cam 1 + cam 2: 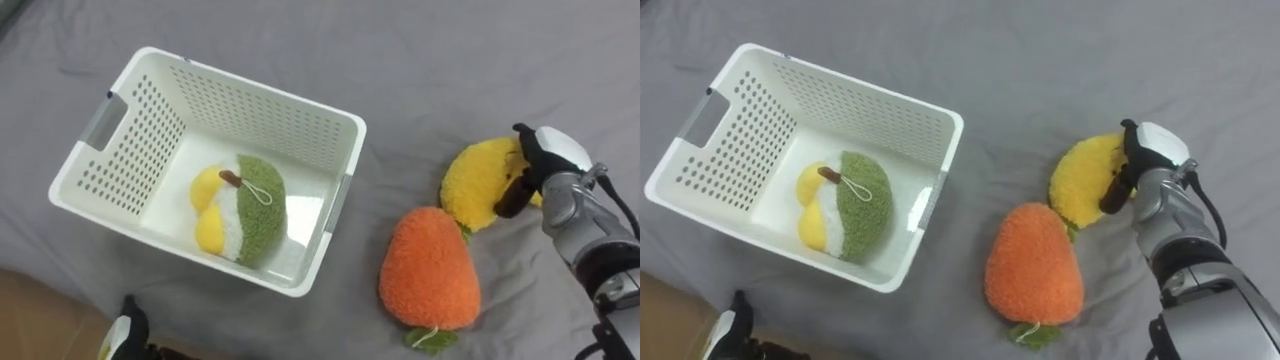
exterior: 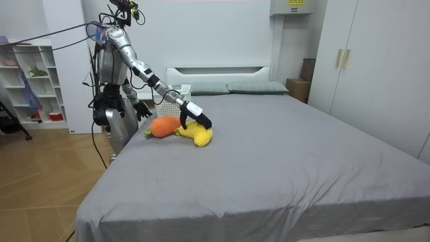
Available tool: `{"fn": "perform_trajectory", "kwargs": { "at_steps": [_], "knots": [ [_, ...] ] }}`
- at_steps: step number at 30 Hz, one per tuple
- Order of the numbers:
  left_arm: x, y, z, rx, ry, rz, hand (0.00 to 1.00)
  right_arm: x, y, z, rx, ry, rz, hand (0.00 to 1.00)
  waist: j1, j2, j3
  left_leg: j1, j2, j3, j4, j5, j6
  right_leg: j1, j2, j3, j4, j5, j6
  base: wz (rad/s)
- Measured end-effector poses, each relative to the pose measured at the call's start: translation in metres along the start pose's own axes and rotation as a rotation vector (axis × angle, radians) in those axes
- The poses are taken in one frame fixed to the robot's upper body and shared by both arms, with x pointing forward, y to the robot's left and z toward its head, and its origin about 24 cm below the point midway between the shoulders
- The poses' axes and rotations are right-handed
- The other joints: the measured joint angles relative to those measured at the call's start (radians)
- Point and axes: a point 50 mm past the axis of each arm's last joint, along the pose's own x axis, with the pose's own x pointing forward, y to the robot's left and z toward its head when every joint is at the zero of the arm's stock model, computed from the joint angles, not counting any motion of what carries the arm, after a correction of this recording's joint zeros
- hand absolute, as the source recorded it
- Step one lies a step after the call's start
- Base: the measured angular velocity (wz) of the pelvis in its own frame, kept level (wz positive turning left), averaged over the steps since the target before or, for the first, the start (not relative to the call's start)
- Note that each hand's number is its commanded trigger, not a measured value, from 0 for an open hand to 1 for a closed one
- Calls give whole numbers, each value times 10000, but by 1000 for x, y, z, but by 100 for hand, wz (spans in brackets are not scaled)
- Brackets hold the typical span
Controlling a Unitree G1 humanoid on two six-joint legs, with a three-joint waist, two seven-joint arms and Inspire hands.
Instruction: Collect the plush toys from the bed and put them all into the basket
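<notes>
Under the right hand [image 1: 548, 160] lies a yellow plush toy [image 1: 475, 185], and the hand's dark fingers [image 1: 512, 196] hang open over its near edge, not grasping it, while it rests on the grey bed [image 1: 450, 60]. Just below and to the left of that hand sits an orange plush toy [image 1: 430, 270], touching the yellow one, with a small green leaf at its lower end. Well away to the hand's left stands a white perforated basket [image 1: 140, 140] on the bedcover, and a green, white and yellow plush toy [image 1: 245, 210] lies inside it on the bottom. Far across from the right hand, the left hand [image 1: 122, 338] shows at the lower edge beside the bed; it is open. From the room view, the robot stands at the bedside with its right arm stretched out over the mattress.
</notes>
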Motion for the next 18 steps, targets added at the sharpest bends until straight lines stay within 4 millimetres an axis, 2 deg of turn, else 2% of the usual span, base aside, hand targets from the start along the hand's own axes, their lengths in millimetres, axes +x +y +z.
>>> {"fn": "perform_trajectory", "kwargs": {
  "at_steps": [4,10,13,14,15,16,18],
  "knots": [
    [0,-1,0,-4,-9,-127,0,0,-2,-6,-47,331,-107,0,73,36,23,-36,-21,-62,-6,0,0,-19,-14,-26,-18,0,0,3],
    [2,-1,7,-90,-144,-276,0,2,-10,-6,-70,338,-448,0,222,42,27,-345,-49,-125,-3,42,20,-319,-51,-80,4,0,0,2],
    [1,-5,3,-271,124,-569,0,3,-13,-6,-346,290,-539,0,216,62,51,-503,-92,-165,-11,84,53,-467,-96,-193,16,0,0,6],
    [1,-6,3,-206,184,-695,0,3,-14,-6,-398,297,-566,26,215,74,62,-545,-101,-173,-10,95,64,-505,-106,-197,20,1,1,8],
    [1,-10,3,-76,278,-969,0,3,-16,-7,-444,335,-610,96,218,100,114,-593,-119,-205,-6,105,78,-538,-121,-208,23,3,5,8],
    [0,-13,1,0,413,-1160,0,3,-17,-8,-470,360,-628,100,219,108,130,-663,-130,-226,9,109,84,-587,-129,-230,18,8,10,9],
    [0,-16,0,71,528,-1445,0,3,-19,-11,-531,450,-726,100,222,159,180,-771,-138,-289,45,111,89,-652,-134,-281,15,21,16,9]
  ]
}}
